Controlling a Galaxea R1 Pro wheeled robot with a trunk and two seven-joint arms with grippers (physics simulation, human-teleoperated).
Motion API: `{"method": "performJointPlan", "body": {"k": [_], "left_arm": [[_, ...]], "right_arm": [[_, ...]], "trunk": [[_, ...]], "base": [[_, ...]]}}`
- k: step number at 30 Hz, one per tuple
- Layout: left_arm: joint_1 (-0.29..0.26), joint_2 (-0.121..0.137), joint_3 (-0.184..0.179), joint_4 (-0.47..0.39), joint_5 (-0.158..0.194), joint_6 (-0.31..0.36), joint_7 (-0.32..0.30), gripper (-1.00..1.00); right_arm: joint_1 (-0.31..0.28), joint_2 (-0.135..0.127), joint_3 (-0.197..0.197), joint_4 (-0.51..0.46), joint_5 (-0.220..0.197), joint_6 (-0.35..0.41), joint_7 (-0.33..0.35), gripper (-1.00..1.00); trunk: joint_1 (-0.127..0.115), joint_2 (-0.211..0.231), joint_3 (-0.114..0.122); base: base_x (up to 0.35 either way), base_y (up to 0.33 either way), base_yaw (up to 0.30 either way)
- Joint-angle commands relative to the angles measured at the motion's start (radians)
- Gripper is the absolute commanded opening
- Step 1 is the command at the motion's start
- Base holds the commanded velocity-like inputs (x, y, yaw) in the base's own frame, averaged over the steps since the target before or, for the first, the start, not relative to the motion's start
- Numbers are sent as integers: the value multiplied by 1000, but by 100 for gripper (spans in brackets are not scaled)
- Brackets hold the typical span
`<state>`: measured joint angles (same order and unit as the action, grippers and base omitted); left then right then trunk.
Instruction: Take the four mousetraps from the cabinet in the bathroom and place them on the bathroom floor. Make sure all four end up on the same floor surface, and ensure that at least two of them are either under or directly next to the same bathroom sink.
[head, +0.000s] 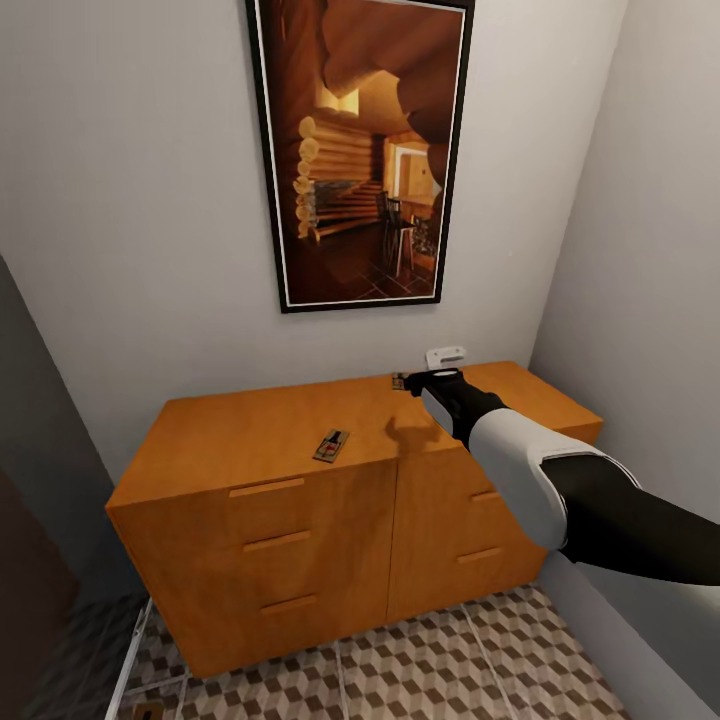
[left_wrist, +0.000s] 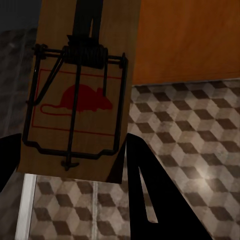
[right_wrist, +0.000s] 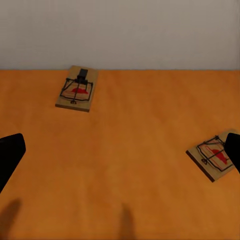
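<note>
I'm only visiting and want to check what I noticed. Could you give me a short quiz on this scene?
1. True or false: the right hand is closed around a trap.
2. The left hand holds a small flat brown wooden mousetrap with a red mouse mark. What shows behind it? A) brown, beige and white cube-patterned floor tiles; B) a white bathtub; C) a mirror.
3. How many mousetraps lie on top of the wide orange-brown wooden cabinet?

Key: 1 false, since its fingers are spread wide. 2 A. 3 three, one near the wall, one closer to the front and one further right.
</note>
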<state>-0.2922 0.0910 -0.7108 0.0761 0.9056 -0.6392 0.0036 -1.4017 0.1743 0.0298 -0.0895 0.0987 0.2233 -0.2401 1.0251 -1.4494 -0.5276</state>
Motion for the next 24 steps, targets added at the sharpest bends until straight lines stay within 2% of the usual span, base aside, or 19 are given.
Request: {"method": "performJointPlan", "body": {"k": [1,7,16,24], "left_arm": [[-1,-1,-7,2,-1,-3,6,-100],[-1,-1,-7,2,-1,-3,5,-100],[-1,-1,-7,2,-1,-2,5,-100],[-1,-2,-7,2,-1,-2,6,-100]], "right_arm": [[0,0,3,-2,10,10,-2,100],[0,0,2,-1,10,10,-2,100],[0,0,2,-1,10,10,-2,100],[0,0,3,-1,10,10,0,100]], "trunk": [[0,-1,-1],[0,-1,-1],[0,-1,-1],[0,-1,-1]], "base": [[0,0,0],[53,43,0],[152,161,0],[21,22,0]]}}
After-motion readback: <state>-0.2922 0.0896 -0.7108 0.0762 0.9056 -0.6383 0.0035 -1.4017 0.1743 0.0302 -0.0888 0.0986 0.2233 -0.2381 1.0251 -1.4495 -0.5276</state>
